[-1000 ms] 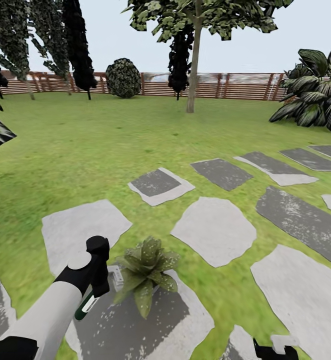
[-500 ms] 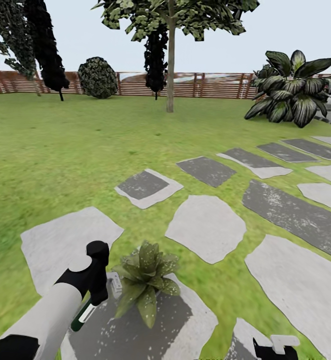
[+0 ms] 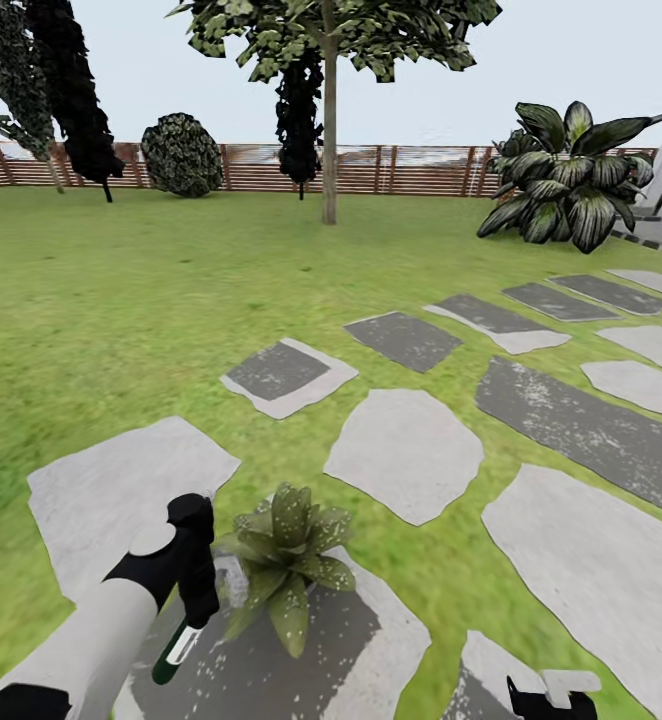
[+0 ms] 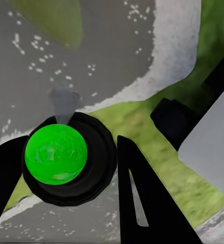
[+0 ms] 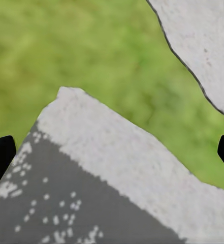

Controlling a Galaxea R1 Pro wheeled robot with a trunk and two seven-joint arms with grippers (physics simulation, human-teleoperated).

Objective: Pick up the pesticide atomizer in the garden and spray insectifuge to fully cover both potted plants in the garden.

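Observation:
One potted plant (image 3: 286, 555), a low rosette of speckled green leaves, stands on a dark grey stepping stone (image 3: 301, 650) close in front of me. My left gripper (image 3: 199, 600) hangs just left of it, shut on the pesticide atomizer (image 3: 176, 648), whose pale-banded dark body points down at the stone. In the left wrist view the atomizer (image 4: 56, 154) shows end-on as a green dome in a black ring between the two black fingers (image 4: 142, 198). My right gripper (image 3: 551, 698) is low at the frame's bottom edge; its fingertips (image 5: 0, 157) stand wide apart over stone and grass, open. The second potted plant is out of view.
Lawn with grey stepping stones (image 3: 401, 450) runs ahead and to the right. A large striped spiky plant (image 3: 561, 180) stands at far right, a thin-trunked tree (image 3: 328, 120) and a round bush (image 3: 181, 155) before the brown slat fence (image 3: 421, 170).
The head view has turned to the right, so the whole scene has slid left. The left gripper with the atomizer has dipped slightly beside the plant. The right gripper holds its place.

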